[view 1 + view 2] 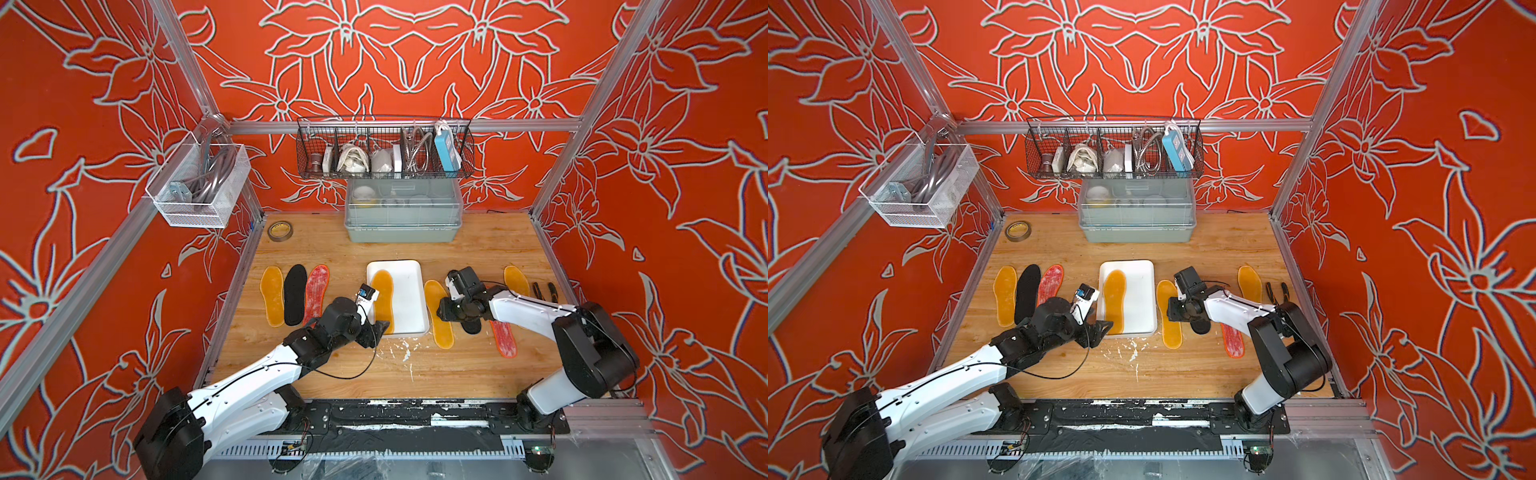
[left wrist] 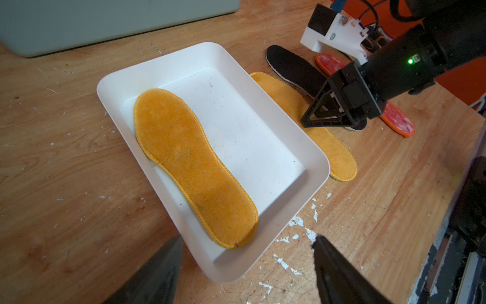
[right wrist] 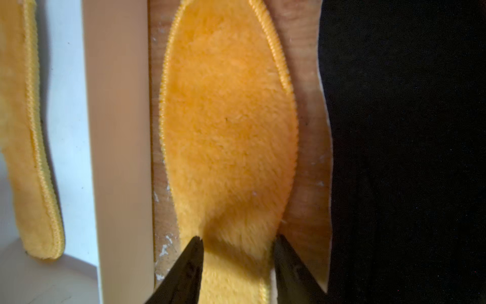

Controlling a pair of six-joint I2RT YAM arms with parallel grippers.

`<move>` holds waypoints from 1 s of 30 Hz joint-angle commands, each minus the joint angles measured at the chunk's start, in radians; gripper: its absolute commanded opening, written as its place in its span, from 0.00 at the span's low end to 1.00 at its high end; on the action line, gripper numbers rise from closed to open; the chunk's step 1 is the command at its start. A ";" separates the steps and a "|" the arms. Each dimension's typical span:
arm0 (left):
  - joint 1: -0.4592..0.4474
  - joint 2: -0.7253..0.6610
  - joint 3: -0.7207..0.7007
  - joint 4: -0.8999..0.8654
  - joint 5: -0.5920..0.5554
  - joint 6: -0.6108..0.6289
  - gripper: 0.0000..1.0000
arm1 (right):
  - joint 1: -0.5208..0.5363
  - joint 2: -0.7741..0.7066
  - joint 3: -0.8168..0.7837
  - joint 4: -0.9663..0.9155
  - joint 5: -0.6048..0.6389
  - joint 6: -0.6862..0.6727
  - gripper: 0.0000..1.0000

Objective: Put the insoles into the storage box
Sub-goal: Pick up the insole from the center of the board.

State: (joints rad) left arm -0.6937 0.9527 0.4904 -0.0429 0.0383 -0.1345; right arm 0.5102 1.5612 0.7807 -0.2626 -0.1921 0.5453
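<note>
Amber insole (image 1: 442, 332) lies front-to-back just beside the right wall of the storage box (image 1: 409, 291); right hand (image 3: 238, 238) straddles it, grip unclear; left hand (image 1: 376, 330) spread.

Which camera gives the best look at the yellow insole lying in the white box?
The left wrist view: the yellow insole lies whole, close and sharp in the storage box. Both top views show it small, its near end covered by the left end effector. The right wrist view catches only one edge.
</note>
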 commanded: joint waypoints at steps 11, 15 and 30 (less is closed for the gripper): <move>-0.004 -0.004 -0.006 0.008 -0.013 0.000 0.78 | -0.003 0.006 -0.021 -0.032 0.087 0.033 0.00; -0.005 0.000 -0.006 0.011 -0.007 0.002 0.78 | -0.004 -0.034 -0.026 -0.051 0.089 0.029 0.00; -0.004 -0.055 -0.034 0.035 0.009 0.006 0.78 | -0.027 -0.270 -0.007 -0.215 0.021 0.091 0.00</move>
State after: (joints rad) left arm -0.6941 0.9283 0.4732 -0.0326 0.0532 -0.1341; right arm 0.4885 1.3144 0.7616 -0.3935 -0.1669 0.6067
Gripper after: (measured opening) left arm 0.786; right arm 0.061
